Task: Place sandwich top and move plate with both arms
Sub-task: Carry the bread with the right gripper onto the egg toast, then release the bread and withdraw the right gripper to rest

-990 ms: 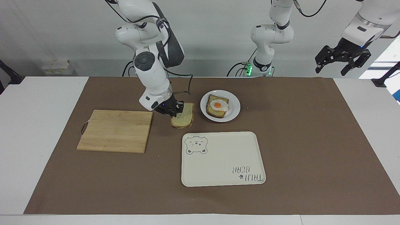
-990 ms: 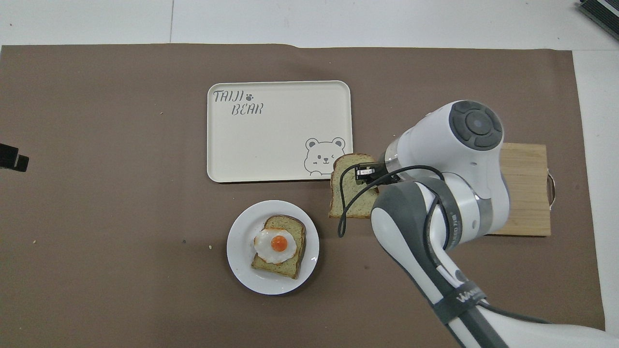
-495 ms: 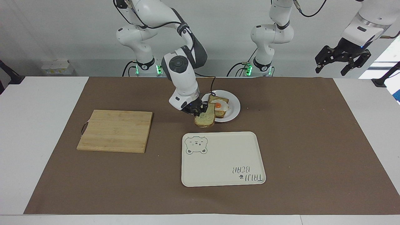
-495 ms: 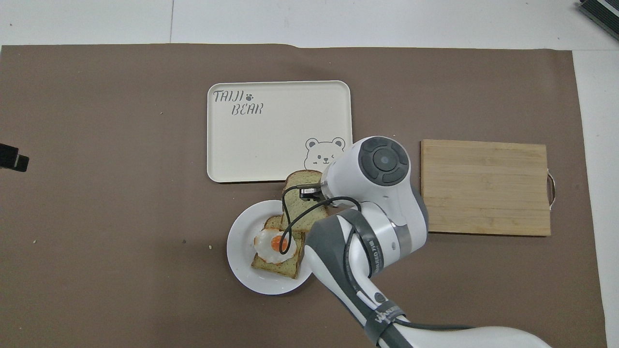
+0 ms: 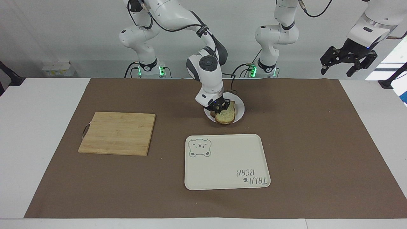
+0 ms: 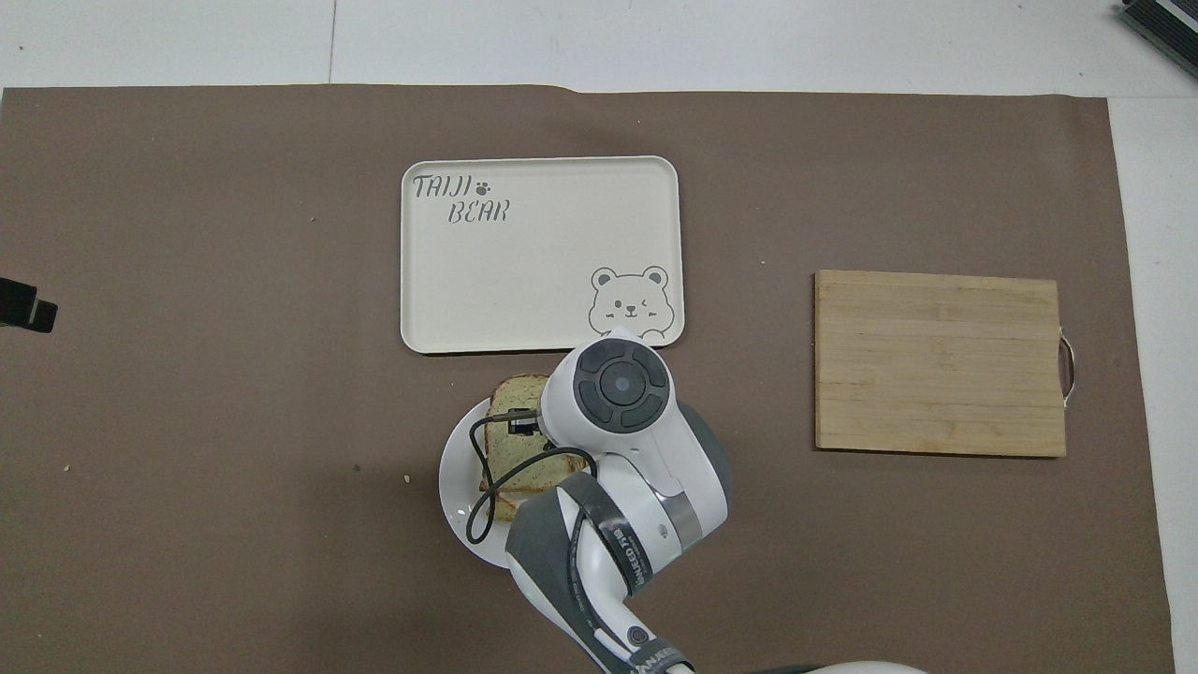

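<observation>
The tabletop [image 5: 318, 143] carries, largest first, the cream tray [image 5: 227, 162] nearest the camera's end, the wooden cutting board [image 5: 117, 133] toward my right arm's end, and the plate [image 5: 240, 108] nearer to me than the tray. My right claw [image 5: 220, 109] is closed on the sandwich top [image 5: 226, 115], pinching one edge and holding it over the plate, where it hides the slice beneath; I cannot tell whether it has touched down. This bread looks light, soft and easily crushed, so I judge an edge pinch with gentle pressure suits it. The plate looks stiff, glossy and slippery; I would take its rim from two sides. My left claw [image 5: 348, 60] waits aloft with fingers spread wide, off the left arm's end.
</observation>
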`<action>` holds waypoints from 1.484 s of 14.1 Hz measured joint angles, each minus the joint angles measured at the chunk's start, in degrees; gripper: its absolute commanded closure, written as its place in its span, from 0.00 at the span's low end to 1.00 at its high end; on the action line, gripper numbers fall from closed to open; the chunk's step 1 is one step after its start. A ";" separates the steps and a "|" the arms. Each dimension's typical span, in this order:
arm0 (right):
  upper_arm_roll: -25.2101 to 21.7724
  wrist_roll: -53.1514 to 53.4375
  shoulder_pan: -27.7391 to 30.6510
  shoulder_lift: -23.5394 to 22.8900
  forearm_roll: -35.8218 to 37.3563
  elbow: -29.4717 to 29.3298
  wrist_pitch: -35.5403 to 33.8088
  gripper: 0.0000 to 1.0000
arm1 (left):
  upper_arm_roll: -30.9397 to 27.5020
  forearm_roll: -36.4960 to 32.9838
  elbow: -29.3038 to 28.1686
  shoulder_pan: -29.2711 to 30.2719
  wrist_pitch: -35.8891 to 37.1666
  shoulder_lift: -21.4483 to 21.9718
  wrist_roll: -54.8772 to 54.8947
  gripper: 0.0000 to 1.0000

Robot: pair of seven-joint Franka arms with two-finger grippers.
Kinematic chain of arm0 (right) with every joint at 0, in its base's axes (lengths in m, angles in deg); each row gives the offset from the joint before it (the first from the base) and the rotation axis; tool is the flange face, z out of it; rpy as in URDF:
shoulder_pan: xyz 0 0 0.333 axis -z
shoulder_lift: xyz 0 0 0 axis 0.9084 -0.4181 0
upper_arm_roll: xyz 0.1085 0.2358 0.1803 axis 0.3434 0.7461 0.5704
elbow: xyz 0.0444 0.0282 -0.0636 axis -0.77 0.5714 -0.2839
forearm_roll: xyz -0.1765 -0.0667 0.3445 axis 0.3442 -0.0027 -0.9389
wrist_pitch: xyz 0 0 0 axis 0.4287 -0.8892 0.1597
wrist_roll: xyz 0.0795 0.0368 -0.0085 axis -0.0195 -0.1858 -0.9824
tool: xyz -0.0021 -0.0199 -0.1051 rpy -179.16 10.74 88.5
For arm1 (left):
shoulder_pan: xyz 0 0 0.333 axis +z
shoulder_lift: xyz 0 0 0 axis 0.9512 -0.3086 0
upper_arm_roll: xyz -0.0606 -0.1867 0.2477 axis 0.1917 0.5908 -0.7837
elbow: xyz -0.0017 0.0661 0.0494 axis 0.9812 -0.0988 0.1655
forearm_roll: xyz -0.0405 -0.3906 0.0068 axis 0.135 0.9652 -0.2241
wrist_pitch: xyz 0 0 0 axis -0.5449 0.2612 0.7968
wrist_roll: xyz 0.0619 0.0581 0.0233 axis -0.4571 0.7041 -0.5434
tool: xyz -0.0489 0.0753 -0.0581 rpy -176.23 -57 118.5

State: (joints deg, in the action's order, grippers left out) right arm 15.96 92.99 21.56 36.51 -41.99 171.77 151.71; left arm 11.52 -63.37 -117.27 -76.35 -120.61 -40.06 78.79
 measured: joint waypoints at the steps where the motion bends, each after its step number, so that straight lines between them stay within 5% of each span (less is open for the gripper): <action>1: 0.00 -0.29 -0.19 0.00 0.00 0.10 -0.01 1.00 | 0.04 0.00 0.00 0.00 0.00 0.00 0.00 0.00; 6: -0.14 -4.37 -0.19 -0.50 0.00 0.69 0.01 1.00 | 0.16 0.01 0.00 0.00 0.00 0.00 0.01 0.00; 8: -0.15 -4.44 -0.19 -0.52 0.00 0.69 0.02 0.01 | 0.19 0.02 0.00 0.00 0.00 0.00 0.01 0.00; 15: -1.33 -4.58 0.85 0.63 1.89 -0.81 0.13 0.00 | 0.35 0.05 0.00 -0.02 0.00 0.00 0.01 0.00; 21: -1.61 -5.34 9.43 9.05 6.15 -1.15 -6.91 0.00 | 1.65 0.18 0.00 -0.49 0.00 0.00 0.01 0.00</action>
State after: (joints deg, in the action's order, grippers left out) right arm 14.35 87.65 30.99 45.56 -35.84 170.62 144.81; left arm 13.17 -63.19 -117.27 -76.84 -120.61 -40.06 78.79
